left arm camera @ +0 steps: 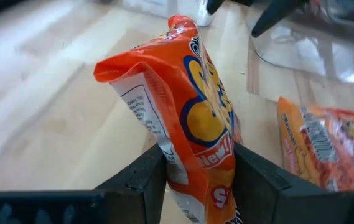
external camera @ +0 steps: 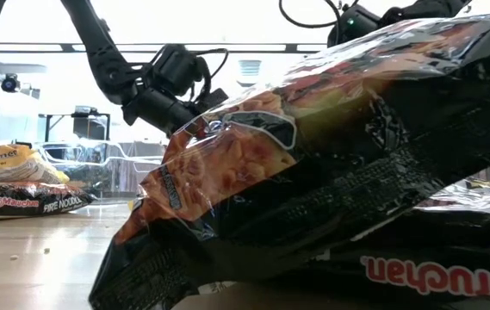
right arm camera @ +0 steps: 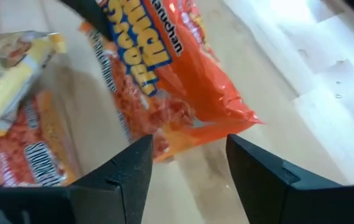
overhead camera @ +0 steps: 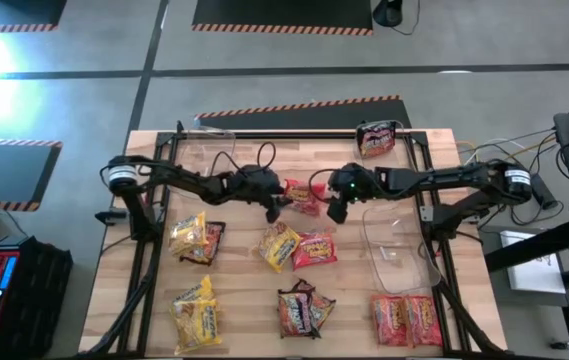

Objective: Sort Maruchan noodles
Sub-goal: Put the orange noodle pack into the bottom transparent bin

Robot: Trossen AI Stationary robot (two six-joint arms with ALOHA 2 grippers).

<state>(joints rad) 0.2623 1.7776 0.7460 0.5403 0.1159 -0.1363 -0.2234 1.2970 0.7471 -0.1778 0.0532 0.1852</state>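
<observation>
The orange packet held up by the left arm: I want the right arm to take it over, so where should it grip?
Probably the free upper edge of the orange packet, approached from the right gripper side. The left gripper fingers clamp its lower end, so the crinkled top stands upright and clear, away from the other fingers.

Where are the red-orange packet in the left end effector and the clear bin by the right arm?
Red-orange crinkly plastic noodle packet [left arm camera: 198, 118]: left wrist view, its printed front.
Clear plastic bin [overhead camera: 396, 243]: high view, bare floor.
Left end effector [left arm camera: 198, 177]: left wrist view, between fingertips.
</observation>
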